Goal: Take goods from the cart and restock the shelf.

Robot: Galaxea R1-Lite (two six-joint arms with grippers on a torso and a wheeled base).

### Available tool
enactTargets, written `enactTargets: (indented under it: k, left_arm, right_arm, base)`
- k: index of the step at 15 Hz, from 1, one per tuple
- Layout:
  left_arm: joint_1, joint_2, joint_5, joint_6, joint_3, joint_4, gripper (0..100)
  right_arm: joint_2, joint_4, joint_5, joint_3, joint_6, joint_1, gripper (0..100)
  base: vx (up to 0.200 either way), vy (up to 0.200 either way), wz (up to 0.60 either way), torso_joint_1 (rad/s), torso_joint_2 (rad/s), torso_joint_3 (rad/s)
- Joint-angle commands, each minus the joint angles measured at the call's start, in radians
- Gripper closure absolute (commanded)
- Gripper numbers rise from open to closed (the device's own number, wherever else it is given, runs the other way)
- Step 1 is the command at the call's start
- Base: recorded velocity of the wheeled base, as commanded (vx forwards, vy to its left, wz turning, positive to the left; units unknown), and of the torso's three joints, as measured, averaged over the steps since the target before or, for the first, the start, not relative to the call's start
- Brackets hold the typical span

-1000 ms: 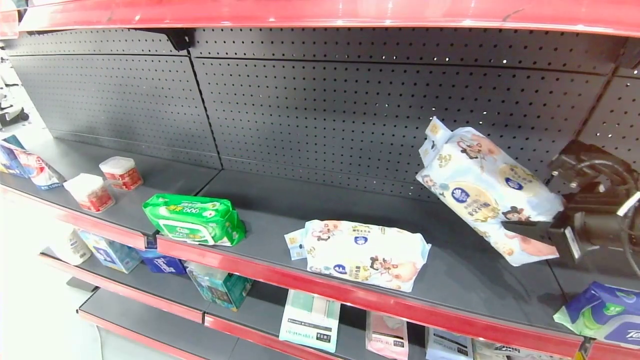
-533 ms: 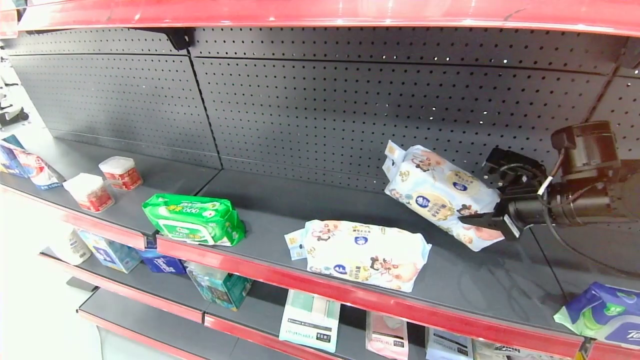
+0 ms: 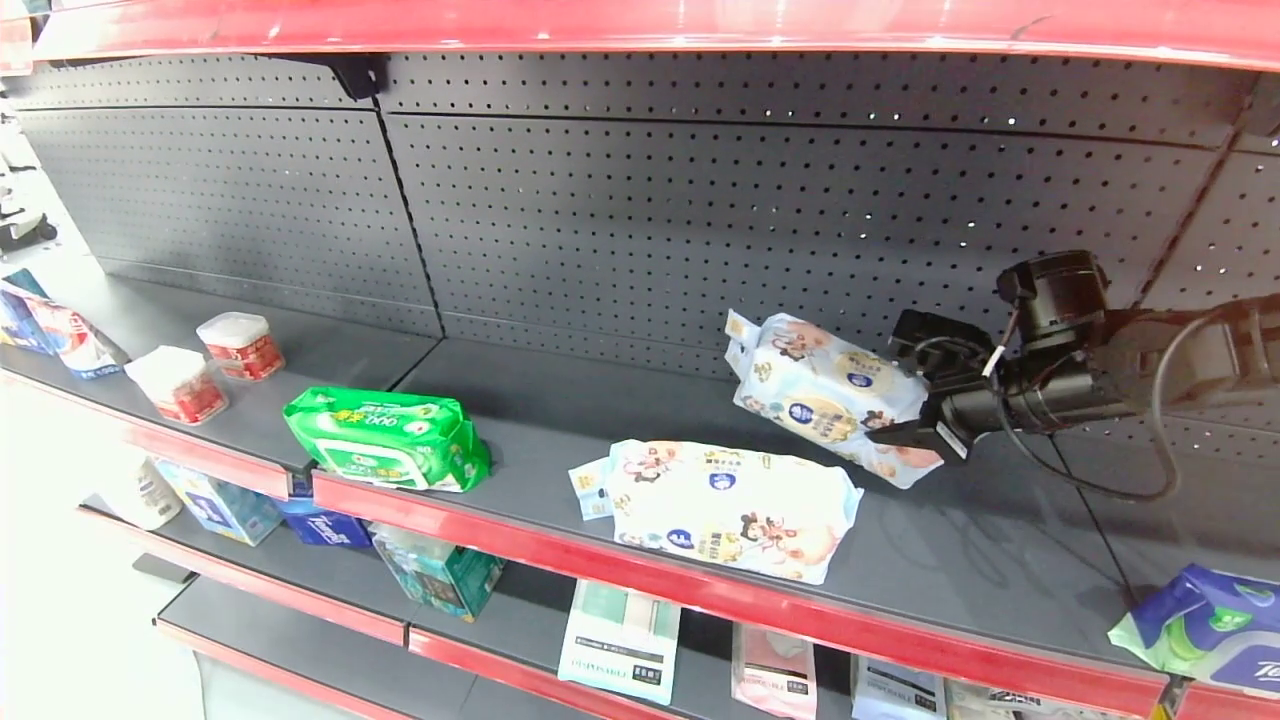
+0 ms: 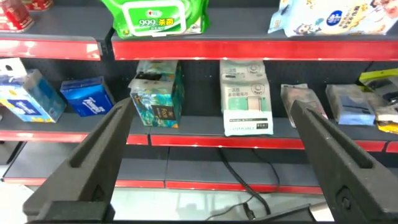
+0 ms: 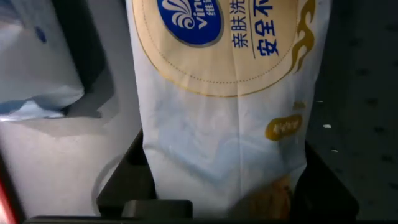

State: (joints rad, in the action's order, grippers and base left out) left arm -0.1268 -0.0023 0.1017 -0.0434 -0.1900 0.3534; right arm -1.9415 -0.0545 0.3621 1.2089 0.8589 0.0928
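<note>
Red-painted metal forms the front lip (image 3: 700,592) of the dark grey shelf deck (image 3: 620,400), and I log from there inward. My left gripper (image 4: 205,168) hangs low before the lower shelves, fingers spread wide with nothing between them. Nearest on the deck, flat against the lip, lies a white soft-plastic wipes pack with cartoon print (image 3: 730,508). Just behind it, the right gripper (image 3: 900,400) is clamped on one end of a second, matching cartoon-print wipes pack (image 3: 825,392). The right wrist view confirms the pack (image 5: 224,106) is pinched between both dark jaws. This held pack is tilted, its free sealed end raised toward the black perforated back panel (image 3: 700,220); whether its lower corner touches the deck I cannot tell. Risks, in my judgement:

- A release at this tilt could let the soft pack flop forward onto the flat pack or slump against the panel.
- Pressing deeper could crumple the sealed end on the panel.
- The lower finger could scrape the deck on descent.

Obstruction: the flat pack takes up the front, leaving only the strip between it and the panel. Well apart to the left sit a green wipes pack (image 3: 385,437) and two white tubs with red labels (image 3: 180,385). A purple-and-green soft pack (image 3: 1205,620) sits at the far right front.
</note>
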Motion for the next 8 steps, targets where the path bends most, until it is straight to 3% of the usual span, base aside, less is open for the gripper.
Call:
enactTargets:
  k: [1, 8]
  left_arm:
    - [0.001, 0.002, 0.0, 0.0, 0.0, -0.001, 0]
    - [-0.001, 0.002, 0.001, 0.0, 0.0, 0.001, 0]
  right_arm:
    - [-0.04, -0.001, 0.0, 0.02, 0.0, 0.019, 100]
    - [-0.106, -0.001, -0.008, 0.083, 0.002, 0.044, 100]
  base:
    - [0.0, 0.0, 0.0, 0.0, 0.0, 0.0]
    - [0.0, 0.0, 0.0, 0.0, 0.0, 0.0]
